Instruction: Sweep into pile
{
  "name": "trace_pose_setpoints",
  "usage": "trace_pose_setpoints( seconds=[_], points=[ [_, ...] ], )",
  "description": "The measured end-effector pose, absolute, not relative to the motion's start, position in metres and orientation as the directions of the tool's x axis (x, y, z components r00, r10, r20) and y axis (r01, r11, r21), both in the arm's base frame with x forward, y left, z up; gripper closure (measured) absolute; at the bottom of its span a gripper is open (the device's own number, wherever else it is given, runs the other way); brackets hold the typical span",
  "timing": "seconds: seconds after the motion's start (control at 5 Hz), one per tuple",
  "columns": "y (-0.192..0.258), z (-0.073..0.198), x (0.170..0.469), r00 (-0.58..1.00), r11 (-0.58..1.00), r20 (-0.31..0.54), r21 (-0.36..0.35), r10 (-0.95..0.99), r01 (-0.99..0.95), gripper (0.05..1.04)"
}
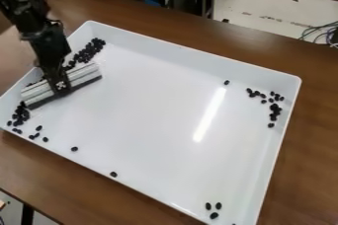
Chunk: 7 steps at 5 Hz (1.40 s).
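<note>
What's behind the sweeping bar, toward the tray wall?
Small dark pieces lie along the tray wall, plainest beyond the upper end of the bar. Whatever is under the bar or hidden by the gripper can't be seen.

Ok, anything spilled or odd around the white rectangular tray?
Nothing looks spilled: the small black oval pieces lie inside the tray. The scattered ones along its near side and in its right corner just look unswept.

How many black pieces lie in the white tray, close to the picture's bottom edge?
4: two pieces side by side, one just below them, and one to their right, cut by that edge. More may be hidden beyond it.
</note>
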State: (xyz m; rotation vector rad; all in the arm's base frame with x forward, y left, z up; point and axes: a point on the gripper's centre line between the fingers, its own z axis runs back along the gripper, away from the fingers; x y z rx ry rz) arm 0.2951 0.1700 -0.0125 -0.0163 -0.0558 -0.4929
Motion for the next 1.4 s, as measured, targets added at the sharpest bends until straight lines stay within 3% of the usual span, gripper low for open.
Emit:
trace_pose_setpoints(
  seconds=[0.4,0.6,0.8,1.4],
  points=[
    [0.150,-0.009,0.314,0.871,0.873,0.090,-0.022,-0.483,0.487,0.741],
    [0.139,-0.001,0.310,0.921,0.922,0.054,-0.016,-0.385,0.386,0.741],
    [0.109,0.003,0.297,0.951,0.950,0.015,-0.040,-0.309,0.309,0.741],
    [-0.023,0.009,0.287,0.825,0.826,0.049,-0.006,-0.563,0.564,0.741]
  ],
)
